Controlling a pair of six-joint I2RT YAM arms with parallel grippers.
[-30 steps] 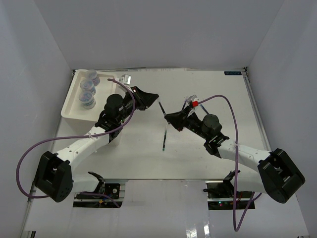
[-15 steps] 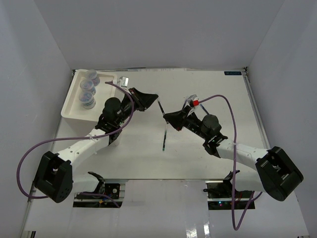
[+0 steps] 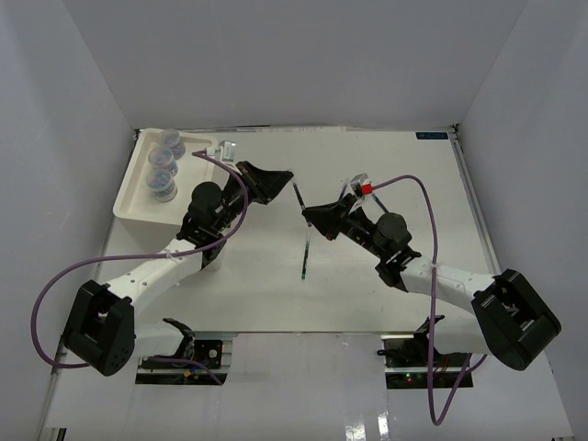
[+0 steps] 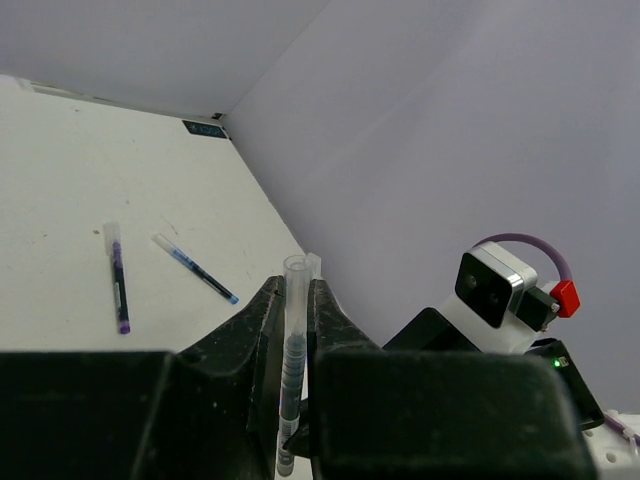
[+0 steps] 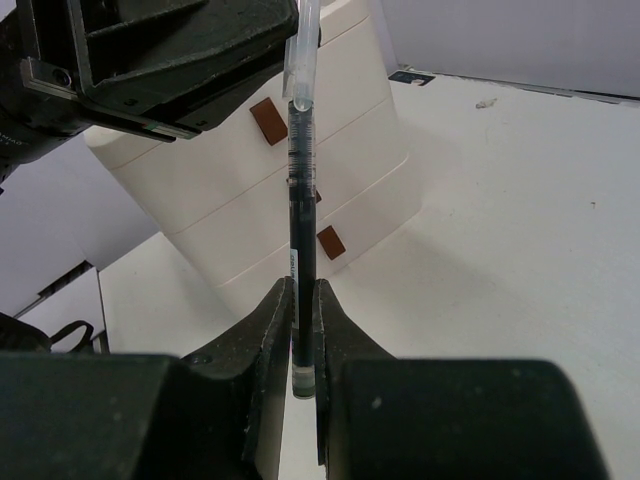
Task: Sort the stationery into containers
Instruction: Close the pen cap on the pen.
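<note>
Two grips, both tight, above mid-table: the left gripper point(image 4: 295, 292) is clamped on a clear-capped pen point(image 4: 290, 370). The right gripper point(image 5: 297, 292) is clamped on one end of a dark pen point(image 5: 298, 200) whose far tip reaches the left fingers; whether these are one shared pen cannot be told. Over the last second both arms have barely moved with grips unchanged, probably a carry or handover, while three jars point(image 3: 163, 165) in its top tray point(image 3: 129, 209) and one loose pen point(image 3: 304, 257) on the table stay put.
</note>
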